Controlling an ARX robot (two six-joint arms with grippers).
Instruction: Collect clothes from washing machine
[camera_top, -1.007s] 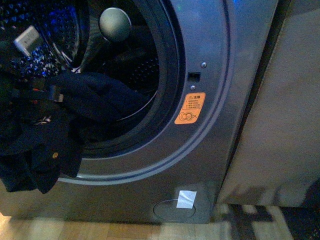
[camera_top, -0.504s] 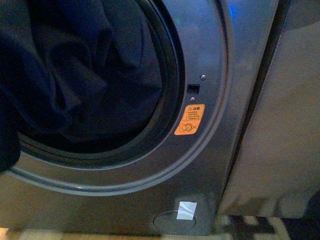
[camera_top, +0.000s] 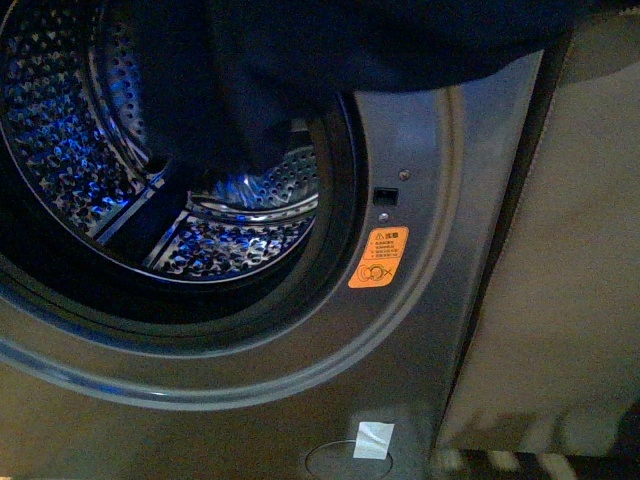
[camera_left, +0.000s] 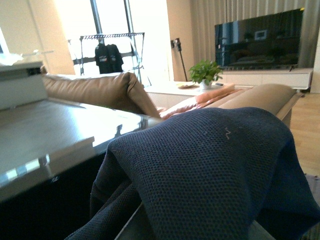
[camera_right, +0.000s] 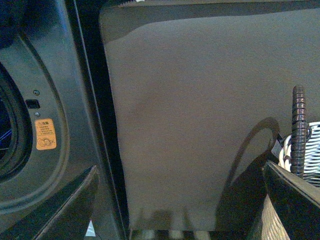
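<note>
Living room behind | clothes (camera_left: 210, 165) draped over left gripper, hold cannot tell | right gripper (camera_right: 180, 166) jaws apart beside washing machine (camera_right: 75, 100)

In the right wrist view the right gripper (camera_right: 180, 165) is showing just its two fingers (camera_right: 60, 207), both matte black and flat-sided. Each is tapering like a wedge towards a narrow tip, its long straight edge catching a thin line of paler grey.

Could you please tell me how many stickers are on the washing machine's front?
2: an orange warning sticker right of the drum, and a white label near the bottom edge. The hanging clothes could hide others.
</note>
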